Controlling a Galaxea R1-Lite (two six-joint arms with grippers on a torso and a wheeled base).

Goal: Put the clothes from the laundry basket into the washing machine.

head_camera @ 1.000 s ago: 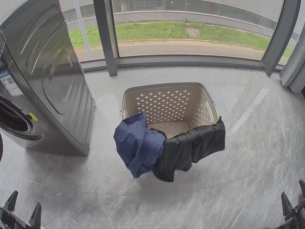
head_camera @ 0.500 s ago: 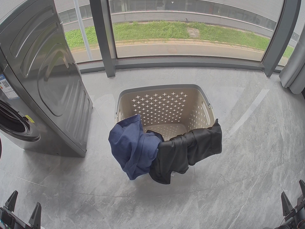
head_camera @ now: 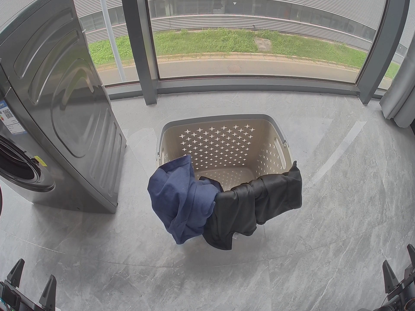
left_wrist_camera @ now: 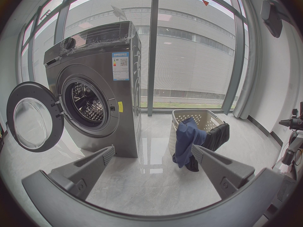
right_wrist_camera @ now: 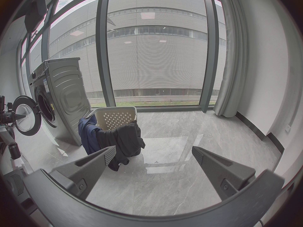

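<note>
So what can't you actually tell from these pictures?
- Head view: the blue garment and black garment, draped over the near rim of the laundry basket, hide the floor beneath; more clothes there cannot be ruled out.
- Head view: the opening of the washing machine is cut by the left edge.
- Left wrist view: the bottom of the drum sits behind the opening's rim.
- Head view: the right tool is cut by the bottom corner.

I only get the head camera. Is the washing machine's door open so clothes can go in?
Observer: Yes, the left wrist view shows the round door swung wide open on the washing machine.
Operator: Is stuff inside it?
Observer: The visible part of the drum looks empty.
Operator: Are the grabbers holding anything?
Observer: No, the left gripper and right gripper are both open with nothing between them.
</note>
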